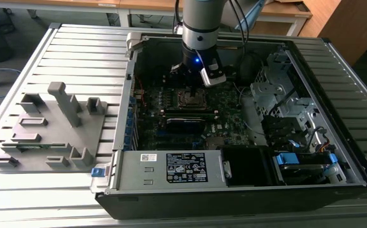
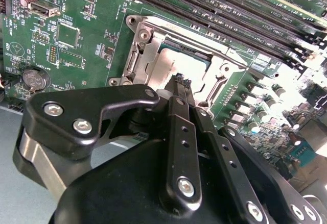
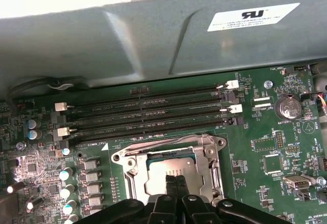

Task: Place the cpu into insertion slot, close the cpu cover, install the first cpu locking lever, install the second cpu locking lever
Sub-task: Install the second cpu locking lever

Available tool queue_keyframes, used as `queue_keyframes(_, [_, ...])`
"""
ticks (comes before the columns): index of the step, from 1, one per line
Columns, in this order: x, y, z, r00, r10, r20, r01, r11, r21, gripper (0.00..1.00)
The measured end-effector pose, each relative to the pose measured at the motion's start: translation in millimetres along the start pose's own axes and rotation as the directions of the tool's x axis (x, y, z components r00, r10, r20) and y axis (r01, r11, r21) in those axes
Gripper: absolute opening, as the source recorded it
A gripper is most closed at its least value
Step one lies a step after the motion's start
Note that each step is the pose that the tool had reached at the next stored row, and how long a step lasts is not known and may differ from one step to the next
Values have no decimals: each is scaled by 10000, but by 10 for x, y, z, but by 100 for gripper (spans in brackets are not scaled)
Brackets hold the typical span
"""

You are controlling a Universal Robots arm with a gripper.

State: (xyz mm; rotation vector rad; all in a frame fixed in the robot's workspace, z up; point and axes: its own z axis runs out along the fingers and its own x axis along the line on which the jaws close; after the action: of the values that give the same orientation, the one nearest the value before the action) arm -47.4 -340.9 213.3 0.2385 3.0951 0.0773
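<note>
- The grey slatted metal table (image 1: 56,52) carries the open black computer case (image 1: 335,142), with a grey plastic fixture block (image 1: 50,128) lying on the slats at the exterior view's left.
- Inside the case lies the green motherboard (image 2: 76,35), with long narrow black memory slots (image 3: 148,114) running beside the socket.
- The silver-grey robot arm (image 1: 201,19) reaches down into the case, directly over the socket.
- The black gripper (image 2: 180,89) hangs just above the socket, its slim fingers (image 3: 171,183) pressed together with nothing between them, their tips over the chip's edge.
- The insertion slot (image 1: 192,97), a small square socket with a silvery metal rim, sits between the memory slots and a row of small capacitors.
- The cpu cover (image 3: 212,170), a thin silvery metal frame with a cut-out centre, lies flat down over the socket.
- The cpu (image 3: 166,173), a small flat square chip with a dull silver-grey top, sits in the socket, visible through the frame's opening in both wrist views.
</note>
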Motion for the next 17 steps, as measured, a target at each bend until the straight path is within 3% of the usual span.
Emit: queue_keyframes(17, [-3, 6, -116, 10000, 0, 0, 0, 10000, -2, 11])
